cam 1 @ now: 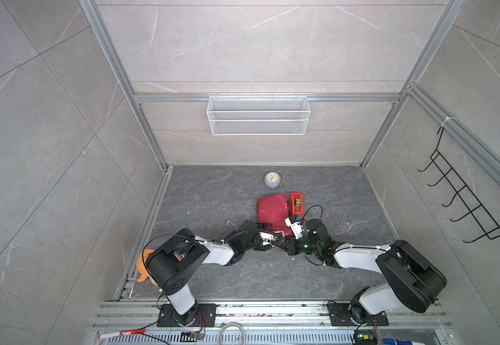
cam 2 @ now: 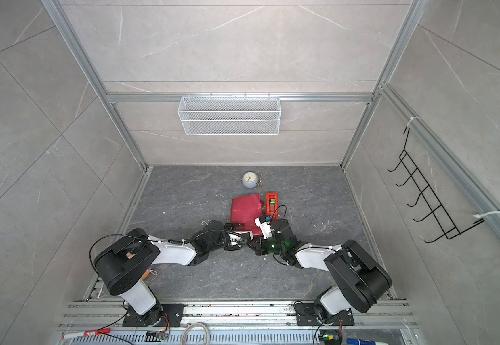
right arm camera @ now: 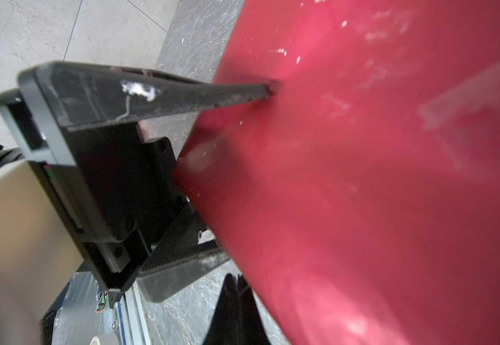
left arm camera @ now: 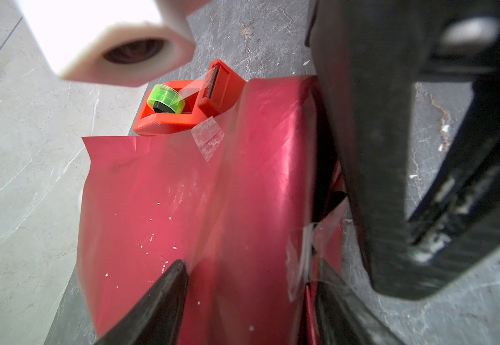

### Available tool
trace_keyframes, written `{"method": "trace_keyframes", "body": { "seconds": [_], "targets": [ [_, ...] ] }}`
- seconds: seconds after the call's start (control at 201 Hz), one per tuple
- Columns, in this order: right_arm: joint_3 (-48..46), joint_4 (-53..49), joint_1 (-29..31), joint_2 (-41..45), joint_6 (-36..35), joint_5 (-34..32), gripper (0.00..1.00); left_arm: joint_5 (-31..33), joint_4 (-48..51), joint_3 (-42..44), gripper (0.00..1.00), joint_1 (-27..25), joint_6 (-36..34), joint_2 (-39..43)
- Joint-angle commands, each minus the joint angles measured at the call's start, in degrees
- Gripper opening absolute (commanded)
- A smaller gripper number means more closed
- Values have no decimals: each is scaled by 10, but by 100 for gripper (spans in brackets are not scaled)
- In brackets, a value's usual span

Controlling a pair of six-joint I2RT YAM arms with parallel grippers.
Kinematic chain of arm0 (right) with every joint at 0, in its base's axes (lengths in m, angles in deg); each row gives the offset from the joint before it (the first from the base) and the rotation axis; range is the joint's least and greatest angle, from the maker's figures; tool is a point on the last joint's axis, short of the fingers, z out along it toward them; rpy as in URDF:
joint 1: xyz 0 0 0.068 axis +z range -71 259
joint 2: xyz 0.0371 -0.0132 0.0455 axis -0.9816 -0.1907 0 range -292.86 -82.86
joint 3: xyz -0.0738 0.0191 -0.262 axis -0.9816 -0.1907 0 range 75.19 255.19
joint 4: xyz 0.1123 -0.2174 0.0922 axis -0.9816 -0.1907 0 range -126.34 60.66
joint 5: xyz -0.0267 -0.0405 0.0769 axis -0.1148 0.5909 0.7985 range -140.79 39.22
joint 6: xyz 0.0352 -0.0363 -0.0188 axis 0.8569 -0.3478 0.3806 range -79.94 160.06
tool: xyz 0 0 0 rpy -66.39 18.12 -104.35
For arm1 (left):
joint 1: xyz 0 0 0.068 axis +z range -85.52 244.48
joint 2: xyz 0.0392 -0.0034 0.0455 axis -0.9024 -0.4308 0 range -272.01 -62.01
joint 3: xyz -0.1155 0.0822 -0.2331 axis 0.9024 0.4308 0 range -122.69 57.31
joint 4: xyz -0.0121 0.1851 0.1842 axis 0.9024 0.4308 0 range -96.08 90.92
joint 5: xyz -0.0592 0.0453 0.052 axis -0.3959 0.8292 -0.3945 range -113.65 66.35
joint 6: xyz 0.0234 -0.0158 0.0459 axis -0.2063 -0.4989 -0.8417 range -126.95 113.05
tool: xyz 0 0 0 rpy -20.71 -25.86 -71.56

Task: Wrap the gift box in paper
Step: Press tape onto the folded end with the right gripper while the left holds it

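I find the gift box hidden inside glossy red wrapping paper (cam 1: pixel 272 209) on the grey stone desk (cam 1: pixel 213 203) beside the red plastic tape dispenser (cam 1: pixel 296 204), seam taped, one end flap apparently not yet folded, left gripper (left arm camera: pixel 248 265) clamping its near edge, right gripper (right arm camera: pixel 235 295) clenched, seemingly empty.

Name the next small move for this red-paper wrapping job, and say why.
Probably lower the shut right gripper onto the clear tape strip and press it flat. The strip looks half lifted at the near end of the shiny red wrapping paper, and the left gripper appears to clamp that end, steadying it.
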Motion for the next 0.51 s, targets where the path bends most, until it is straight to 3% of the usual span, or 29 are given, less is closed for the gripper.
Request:
{"method": "trace_keyframes", "body": {
  "seconds": [0.0,0.503],
  "targets": [
    [7,-6,2,-5,2,-13,0,12,51,2,67,13,26,-16],
    [22,-18,2,-22,15,-27,1,12,52,2,67,13,26,-15]
  ]
}}
